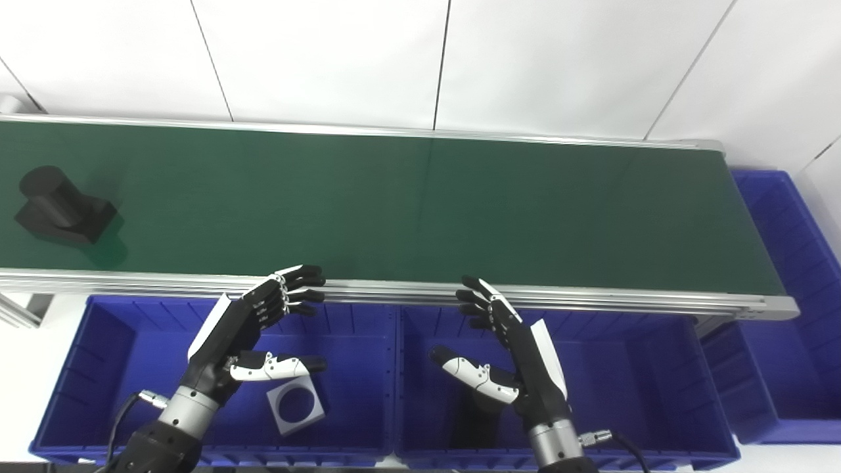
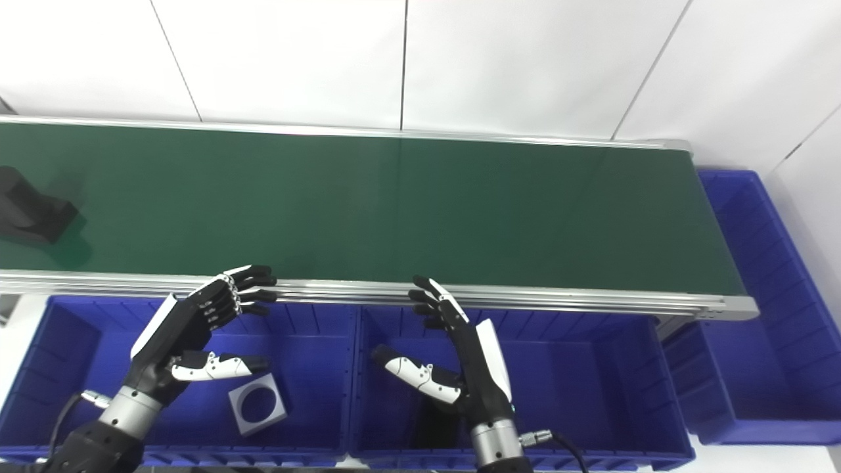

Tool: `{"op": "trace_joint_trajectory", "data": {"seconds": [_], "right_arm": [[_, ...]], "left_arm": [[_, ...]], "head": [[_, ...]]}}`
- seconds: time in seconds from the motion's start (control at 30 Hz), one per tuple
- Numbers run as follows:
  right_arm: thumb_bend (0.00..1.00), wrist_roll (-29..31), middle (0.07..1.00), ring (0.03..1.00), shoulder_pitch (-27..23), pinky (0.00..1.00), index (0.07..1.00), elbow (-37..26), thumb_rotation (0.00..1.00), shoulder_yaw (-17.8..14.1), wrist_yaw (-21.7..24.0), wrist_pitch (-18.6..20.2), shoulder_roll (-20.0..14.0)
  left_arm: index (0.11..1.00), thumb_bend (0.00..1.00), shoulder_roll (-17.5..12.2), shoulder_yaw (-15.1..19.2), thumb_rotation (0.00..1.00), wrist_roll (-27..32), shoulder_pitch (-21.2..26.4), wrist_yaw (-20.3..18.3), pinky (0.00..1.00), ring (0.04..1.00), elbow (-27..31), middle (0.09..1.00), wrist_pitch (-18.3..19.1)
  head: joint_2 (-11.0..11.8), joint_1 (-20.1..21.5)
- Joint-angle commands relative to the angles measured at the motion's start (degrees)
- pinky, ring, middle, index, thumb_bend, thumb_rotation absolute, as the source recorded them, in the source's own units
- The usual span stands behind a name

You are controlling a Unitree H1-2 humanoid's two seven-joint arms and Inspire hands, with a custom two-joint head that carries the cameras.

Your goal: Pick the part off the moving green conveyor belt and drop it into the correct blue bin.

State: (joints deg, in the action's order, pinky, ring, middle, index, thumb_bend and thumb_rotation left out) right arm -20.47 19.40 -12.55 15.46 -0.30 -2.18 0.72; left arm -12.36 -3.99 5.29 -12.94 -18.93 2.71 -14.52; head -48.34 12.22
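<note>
White wall panels back green conveyor belt (image 1: pixel 394 203) carrying black part (image 1: pixel 59 207).

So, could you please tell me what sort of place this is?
Probably a factory sorting station or a test cell like one: a green conveyor belt carries a black part, with blue bins alongside.

the green belt (image 1: pixel 420 203) lies bare from my hands rightward; only the black part (image 1: pixel 59 207) at far left stands in my way.
</note>
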Motion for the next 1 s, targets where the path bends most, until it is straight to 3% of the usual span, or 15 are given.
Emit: {"op": "trace_joint_trajectory", "data": {"seconds": [0.0, 0.03, 0.07, 0.13, 0.23, 0.27, 0.33, 0.47, 0.6, 0.73, 0.97], "right_arm": [[0.66, 0.8, 0.818, 0.786, 0.1, 0.74, 0.871, -1.7, 0.43, -0.2, 0.2, -1.2, -0.5], [0.65, 1.4, 0.819, 0.786, 0.2, 0.74, 0.871, -1.8, 0.43, -0.5, 0.5, -1.8, -1.2], [0.65, 1.8, 0.819, 0.785, 0.4, 0.73, 0.873, -2.0, 0.44, -0.7, 0.7, -2.1, -1.9], [0.63, 3.8, 0.817, 0.781, 1.1, 0.73, 0.872, -2.5, 0.42, -1.7, 1.1, -2.4, -3.3], [0.61, 6.2, 0.820, 0.784, 1.5, 0.74, 0.876, -1.8, 0.36, -2.8, 1.4, -4.5, -5.1], [0.59, 7.0, 0.818, 0.782, 1.3, 0.73, 0.876, -0.7, 0.34, -3.1, 1.4, -6.3, -5.8], [0.56, 8.6, 0.816, 0.785, 1.3, 0.74, 0.877, 0.5, 0.31, -3.6, 1.6, -7.8, -6.8], [0.52, 9.3, 0.837, 0.804, 1.6, 0.76, 0.890, 2.2, 0.25, -4.1, 1.2, -9.5, -7.5], [0.53, 7.1, 0.829, 0.789, 1.3, 0.73, 0.883, 4.6, 0.31, -4.5, 0.1, -12.4, -8.0], [0.55, 6.5, 0.819, 0.777, 1.1, 0.72, 0.877, 6.4, 0.32, -4.8, -0.2, -13.8, -8.0], [0.54, 5.8, 0.812, 0.765, 0.5, 0.70, 0.871, 9.8, 0.21, -5.0, -1.0, -16.7, -8.0]], "left_arm": [[0.801, 0.86, 0.3, -0.2, 0.16, -0.6, 0.2, 0.8, 0.66, 0.727, 1.2, 0.790, -1.5], [0.799, 0.87, 0.9, -0.6, 0.16, -0.9, 0.0, 1.1, 0.66, 0.727, 1.2, 0.788, -1.6], [0.795, 0.87, 1.3, -0.9, 0.16, -1.2, -0.2, 1.3, 0.65, 0.724, 1.1, 0.785, -1.8], [0.793, 0.88, 2.6, -1.9, 0.17, -2.7, -0.7, 1.8, 0.65, 0.728, 0.6, 0.789, -2.3], [0.796, 0.87, 4.2, -3.3, 0.17, -5.0, -0.9, 2.5, 0.66, 0.733, -1.0, 0.799, -4.7], [0.791, 0.87, 4.8, -3.7, 0.16, -5.8, -0.9, 2.9, 0.65, 0.723, -1.8, 0.788, -5.7], [0.790, 0.87, 5.9, -4.5, 0.17, -8.4, -0.9, 4.2, 0.64, 0.714, -3.7, 0.777, -7.8], [0.789, 0.88, 7.1, -5.4, 0.21, -11.8, -0.8, 6.1, 0.65, 0.727, -5.8, 0.799, -9.6], [0.790, 0.89, 7.6, -5.9, 0.22, -12.3, -0.4, 7.0, 0.65, 0.734, -8.0, 0.803, -10.7], [0.790, 0.91, 7.6, -6.3, 0.24, -12.3, 0.1, 7.6, 0.65, 0.728, -9.8, 0.800, -11.6], [0.783, 0.91, 7.1, -7.3, 0.23, -13.3, 0.8, 9.3, 0.65, 0.726, -12.1, 0.794, -12.4]], "head": [[0.8, -6.9], [2.5, -13.0], [2.5, -13.0], [6.2, -21.6], [9.7, -27.8], [11.8, -30.8], [14.2, -33.1], [16.0, -33.5], [17.3, -33.3], [19.0, -32.8], [22.2, -32.5]]}}
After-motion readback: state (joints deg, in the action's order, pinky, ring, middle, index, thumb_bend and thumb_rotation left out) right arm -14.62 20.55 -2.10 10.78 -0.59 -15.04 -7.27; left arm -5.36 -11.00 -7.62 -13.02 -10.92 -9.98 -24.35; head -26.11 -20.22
